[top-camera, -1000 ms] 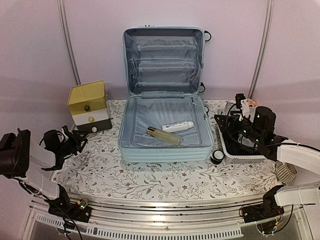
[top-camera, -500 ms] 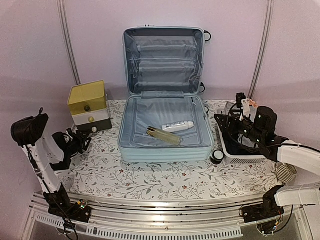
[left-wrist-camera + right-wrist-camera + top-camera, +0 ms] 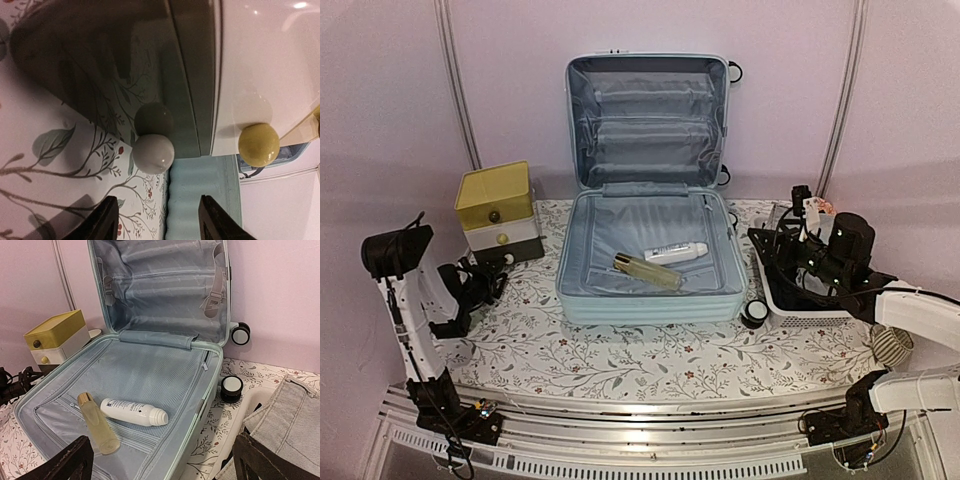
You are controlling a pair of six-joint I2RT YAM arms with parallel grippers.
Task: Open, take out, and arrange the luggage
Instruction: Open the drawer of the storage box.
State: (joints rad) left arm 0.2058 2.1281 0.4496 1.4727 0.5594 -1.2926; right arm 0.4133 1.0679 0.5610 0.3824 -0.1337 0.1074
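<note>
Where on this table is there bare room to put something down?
The widest bare patch is the flowered table strip between the luggage front and the arm bases. Right of the luggage is crowded: small jar, white basket. On its left, the left gripper sits by the drawer box.

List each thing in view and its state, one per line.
Suitcase, open, lid upright.
Yellow bottle, lying in suitcase.
White tube, lying in suitcase.
Drawer box, drawers shut.
Jar, upright beside suitcase.
Left gripper, open, empty.
Right gripper, open, empty.
</note>
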